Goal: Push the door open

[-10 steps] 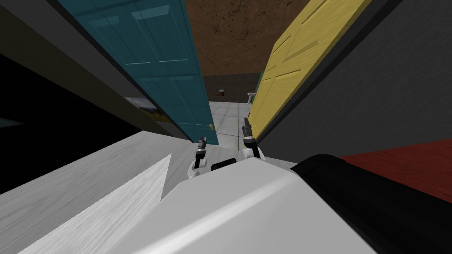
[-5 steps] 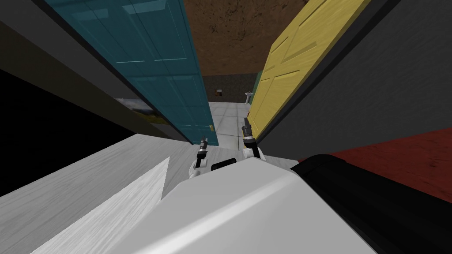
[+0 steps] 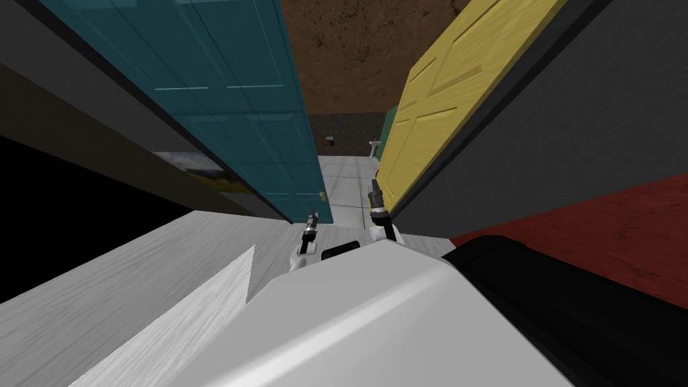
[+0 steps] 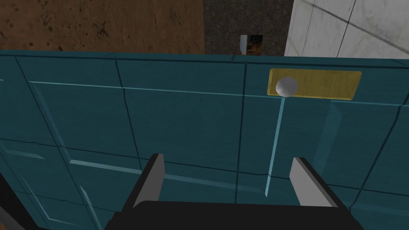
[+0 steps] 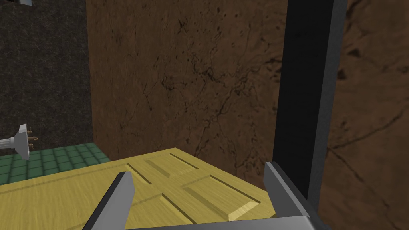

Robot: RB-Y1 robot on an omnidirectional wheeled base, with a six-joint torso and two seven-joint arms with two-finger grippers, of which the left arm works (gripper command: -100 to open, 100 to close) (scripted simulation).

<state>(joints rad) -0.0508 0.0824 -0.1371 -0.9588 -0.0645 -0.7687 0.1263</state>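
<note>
1. Two doors: a teal door (image 3: 228, 101) on my left and a yellow door (image 3: 437, 101) on my right, with a strip of pale tiled floor (image 3: 346, 181) between their near edges
2. One round white knob (image 4: 286, 86) sits on the teal door, mounted on one brass plate (image 4: 323, 84) close to that door's free edge
3. Two claws, one low beside each door in the head view
4. Left claw (image 4: 228, 157): the fingers stand wide, about a third of the wrist picture apart, and grip nothing. It faces the teal door's panels, and the knob lies further along the door, ahead of one finger
5. Its tips are seen against the panel, but I cannot tell how far from it they are or whether they touch it
6. Right claw (image 5: 197, 168): spread just as wide and empty, it hangs over the yellow door's face, with one finger beside a dark frame post (image 5: 307, 80)
7. One small white fixture (image 5: 20, 141) stands beyond the yellow door, by green tiles (image 5: 52, 157)
</note>
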